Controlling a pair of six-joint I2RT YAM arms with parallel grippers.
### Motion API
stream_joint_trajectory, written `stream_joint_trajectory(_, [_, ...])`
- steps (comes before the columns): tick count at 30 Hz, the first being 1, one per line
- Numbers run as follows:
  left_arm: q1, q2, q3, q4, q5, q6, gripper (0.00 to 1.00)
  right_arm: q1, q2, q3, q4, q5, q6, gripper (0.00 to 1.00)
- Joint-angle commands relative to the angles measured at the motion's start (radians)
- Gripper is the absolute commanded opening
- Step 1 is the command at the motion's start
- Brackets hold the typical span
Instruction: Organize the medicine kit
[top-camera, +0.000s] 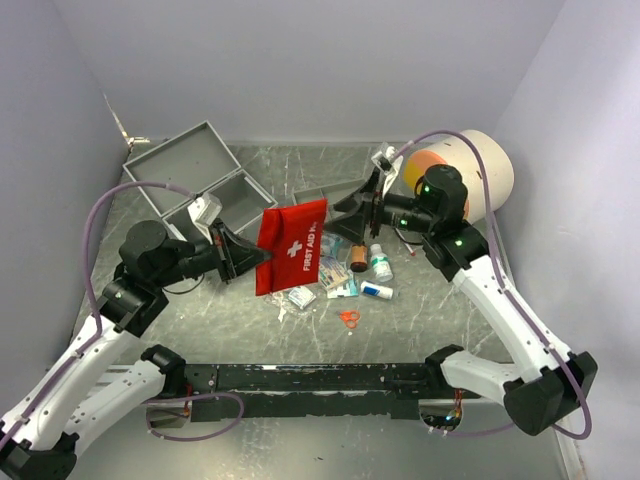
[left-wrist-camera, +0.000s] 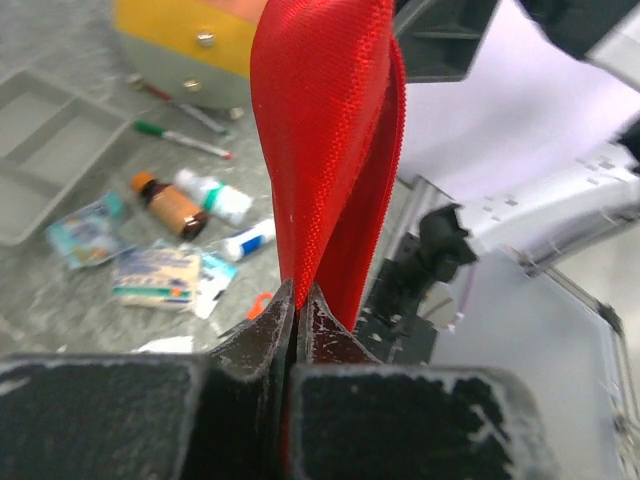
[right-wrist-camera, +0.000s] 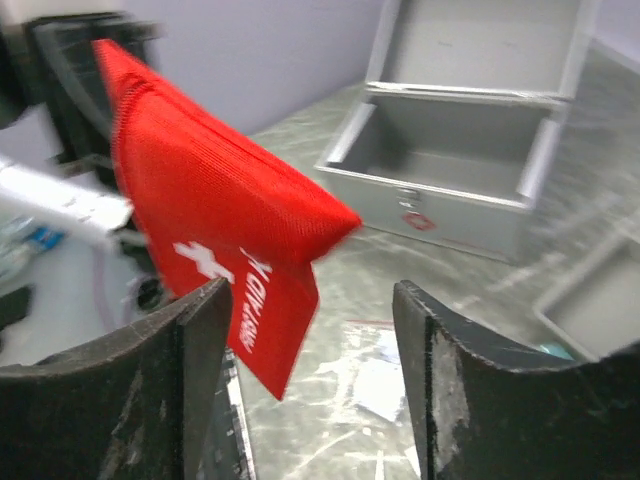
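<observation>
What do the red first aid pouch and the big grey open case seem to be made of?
The red first aid pouch: matte woven fabric, perhaps nylon; fine weave shows, it folds. The big grey open case: probably metal, dull finish, thin rigid walls.

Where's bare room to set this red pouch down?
Bare tabletop between the left arm and the orange scissors; also right of the scissors, before the right arm. The open medicine kit looks empty. Crowded: bottles and packets below the red pouch.
</observation>
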Motion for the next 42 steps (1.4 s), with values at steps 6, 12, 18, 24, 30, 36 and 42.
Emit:
stream_joint_trajectory(6, [0.002, 0.128, 0.054, -0.283, -0.486, 0.023, 0.07, 0.037, 0.114, -0.045, -0.025, 0.614, 0.234, 0.68])
stream_joint_trajectory(12, [0.001, 0.243, 0.084, -0.335, -0.516, 0.009, 0.07, 0.277, 0.18, -0.04, -0.046, 0.939, 0.339, 0.67])
stream_joint_trajectory(18, [0.001, 0.299, 0.085, -0.335, -0.505, -0.006, 0.07, 0.375, 0.335, -0.016, -0.01, 0.927, 0.482, 0.58])
stream_joint_trajectory(24, [0.002, 0.335, 0.071, -0.338, -0.513, -0.004, 0.07, 0.445, 0.472, 0.074, -0.009, 0.919, 0.515, 0.55])
stream_joint_trajectory(30, [0.001, 0.348, 0.051, -0.317, -0.521, -0.011, 0.07, 0.468, 0.522, 0.108, -0.028, 0.938, 0.543, 0.54])
stream_joint_trajectory(36, [0.001, 0.357, 0.043, -0.287, -0.497, -0.009, 0.07, 0.5, 0.559, 0.127, -0.057, 0.984, 0.559, 0.53])
stream_joint_trajectory(42, [0.002, 0.357, 0.044, -0.3, -0.52, -0.004, 0.07, 0.509, 0.606, 0.161, -0.13, 1.092, 0.575, 0.39])
